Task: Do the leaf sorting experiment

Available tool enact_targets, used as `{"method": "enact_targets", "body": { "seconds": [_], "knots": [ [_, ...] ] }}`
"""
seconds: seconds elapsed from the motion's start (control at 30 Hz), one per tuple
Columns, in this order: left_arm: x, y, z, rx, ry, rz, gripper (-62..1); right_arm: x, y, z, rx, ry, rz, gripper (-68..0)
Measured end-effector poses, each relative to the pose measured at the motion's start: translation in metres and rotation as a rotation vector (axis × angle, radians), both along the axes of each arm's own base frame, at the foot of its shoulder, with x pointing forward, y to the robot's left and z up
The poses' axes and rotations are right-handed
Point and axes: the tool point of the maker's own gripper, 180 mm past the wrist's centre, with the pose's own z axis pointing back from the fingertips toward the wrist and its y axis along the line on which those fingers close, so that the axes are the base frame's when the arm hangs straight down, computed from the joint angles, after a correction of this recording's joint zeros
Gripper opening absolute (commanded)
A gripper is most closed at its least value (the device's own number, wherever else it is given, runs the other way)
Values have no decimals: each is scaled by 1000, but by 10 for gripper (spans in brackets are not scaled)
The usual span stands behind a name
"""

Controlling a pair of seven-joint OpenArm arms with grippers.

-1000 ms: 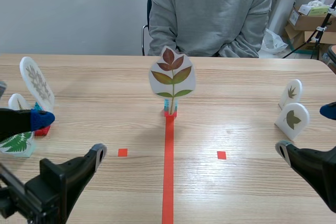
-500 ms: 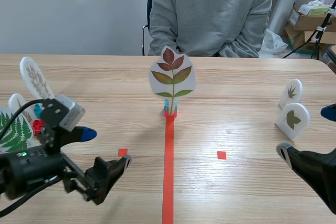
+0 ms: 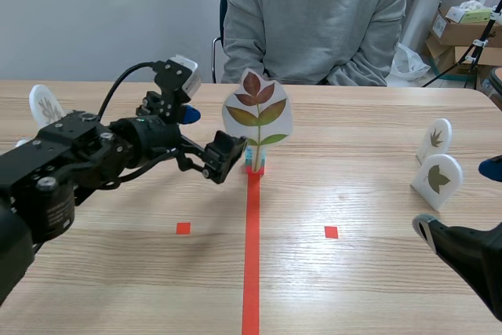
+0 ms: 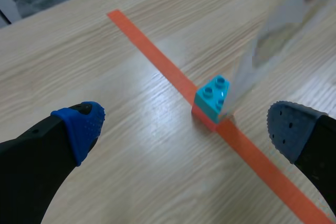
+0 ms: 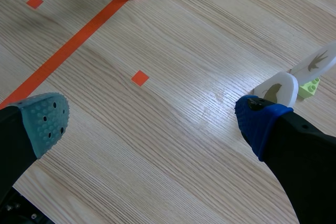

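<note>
jaws wide open, empty on both arms, the left near the block [image 4: 212, 98] under the leaf card [image 3: 257, 111].

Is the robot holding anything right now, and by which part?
Nothing is held. The left gripper is open near the blue block under the leaf card; the right gripper is open over the table.

Black jointed left arm [image 3: 78, 164], thin looped black cable [image 3: 135, 68], silver-grey wrist camera block [image 3: 182, 68], blue dotted fingertip pads [image 4: 81, 124], one grey-green pad [image 5: 48, 120]
</note>
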Motion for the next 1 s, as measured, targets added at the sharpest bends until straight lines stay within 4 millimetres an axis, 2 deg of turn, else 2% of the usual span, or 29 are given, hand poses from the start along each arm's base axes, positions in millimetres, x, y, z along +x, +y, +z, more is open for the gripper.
{"method": "enact_targets", "body": {
  "seconds": [0.2, 0.3, 0.83, 0.87, 1.0],
  "knots": [
    [-6, -44, 5, -47, 8, -68, 14, 0, 0, 0, 0, 0, 0, 4],
    [-10, -57, 5, -64, 13, -86, 14, 0, 0, 0, 0, 0, 0, 4],
    [-12, -59, 5, -70, 14, -88, 14, 0, 0, 0, 0, 0, 0, 4],
    [-12, -59, 5, -70, 14, -88, -1, 0, 0, 0, 0, 0, 0, 4],
    [-12, -59, 5, -70, 14, -88, -175, 0, 0, 0, 0, 0, 0, 4]
  ]
}}
